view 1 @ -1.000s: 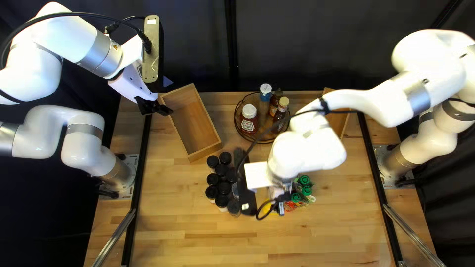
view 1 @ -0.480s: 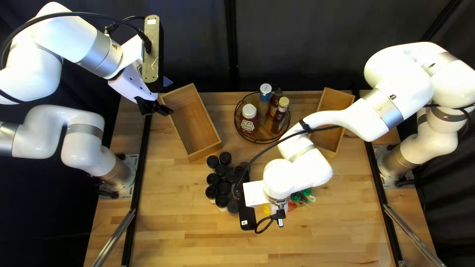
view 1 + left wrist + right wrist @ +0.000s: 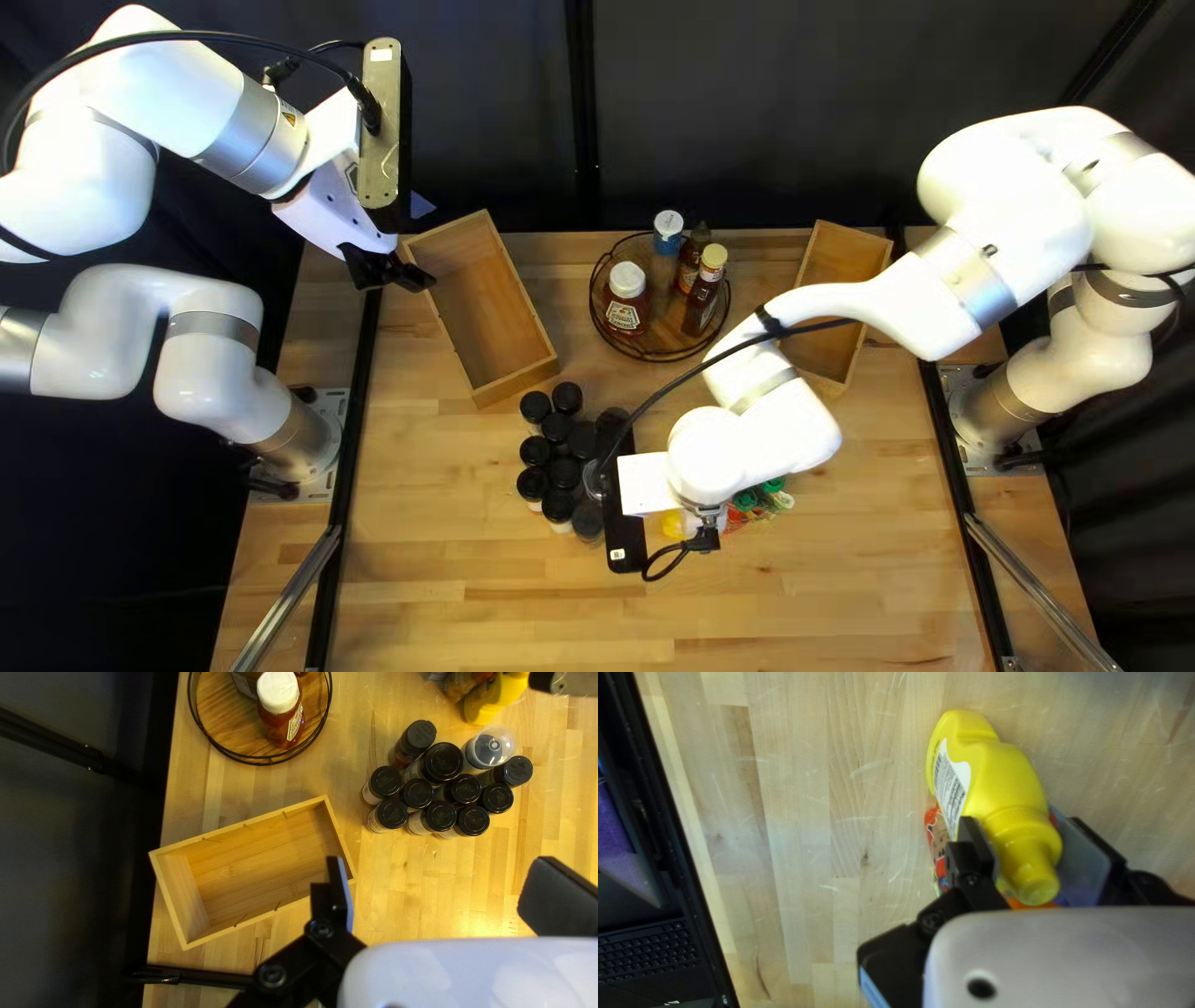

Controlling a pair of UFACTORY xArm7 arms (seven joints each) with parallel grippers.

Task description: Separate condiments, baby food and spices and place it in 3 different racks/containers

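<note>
Right gripper (image 3: pixel 706 517) shifted slightly, fingers part-closed, gripping the yellow bottle (image 3: pixel 1005 781) between them.

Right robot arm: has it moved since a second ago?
Yes. In the top left view, the right arm shifted toward the near side of the table, uncovering more of the right wooden box.

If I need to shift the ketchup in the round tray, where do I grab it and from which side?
Probably by the upper body, just below the white cap, coming straight down: the ketchup bottle stands upright inside the wire-rimmed tray. I'd use the gap between it and the gold-capped bottle for one finger.
</note>
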